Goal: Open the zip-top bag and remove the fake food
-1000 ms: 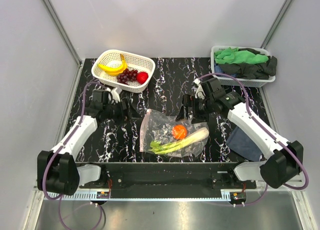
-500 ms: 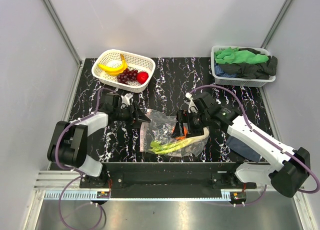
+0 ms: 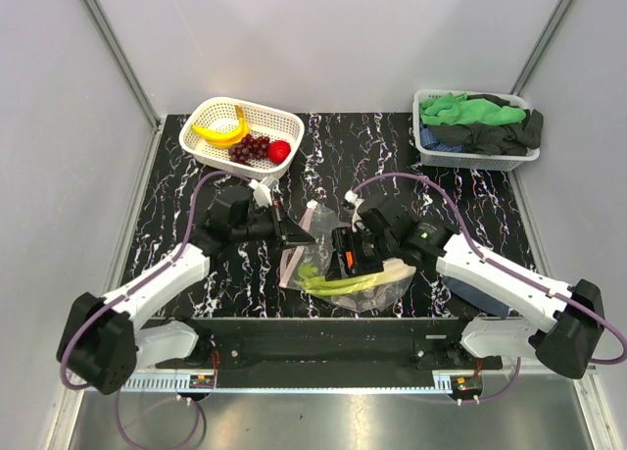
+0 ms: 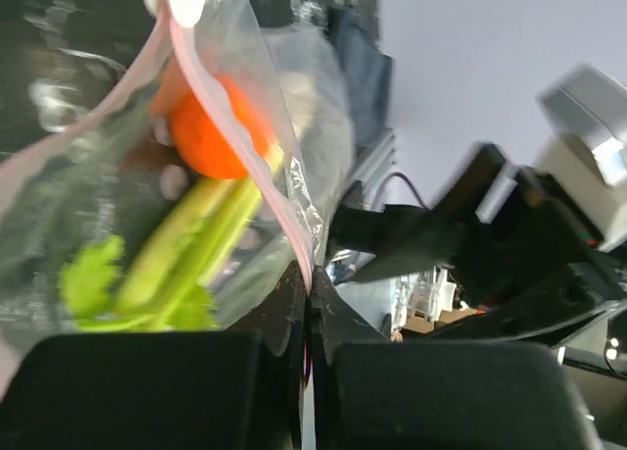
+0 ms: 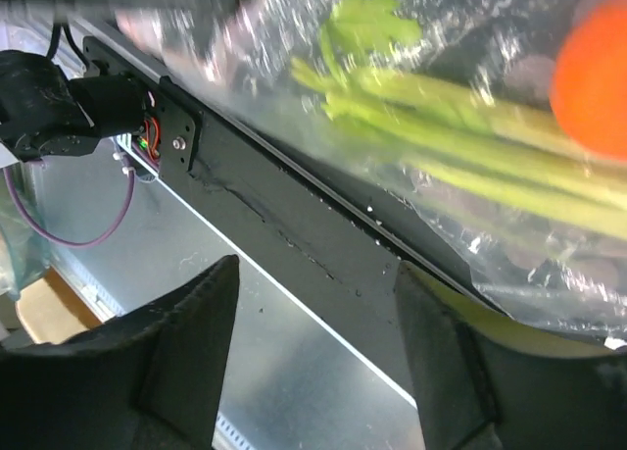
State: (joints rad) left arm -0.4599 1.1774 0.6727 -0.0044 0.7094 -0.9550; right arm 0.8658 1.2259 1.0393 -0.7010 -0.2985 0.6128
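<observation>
— Zip-top bag (image 3: 323, 239) lies mid-table (image 3: 333, 146), close to the near edge, between both arms. Where's the trouble?

— At the mouth. An orange piece (image 4: 211, 136) and pale-green stalks (image 4: 186, 244) lie inside, and the zip strip (image 4: 302, 259) looks open. The left gripper (image 4: 307, 298) is clamped on that strip, its fingers (image 4: 411, 396) fully together with only thin plastic between them.

— Both lips, or one?

— Can't tell. If it pinches both, I'd expect a pull to drag the whole bag rather than widen the opening.

— And the other side?

— The right gripper (image 5: 315, 264) is over the bag by the orange piece, its fingers (image 5: 191, 342) partly spread, gripping nothing I can make out. Closing there, it could catch food through the plastic instead of the opposite lip.

— Anything else?

— The pinch is narrow, so the slick strip may slip out. A tug toward the front edge could slide the bag off. The white basket (image 3: 260, 107), holding other fake food (image 3: 250, 148), stands well apart at the far left.
</observation>
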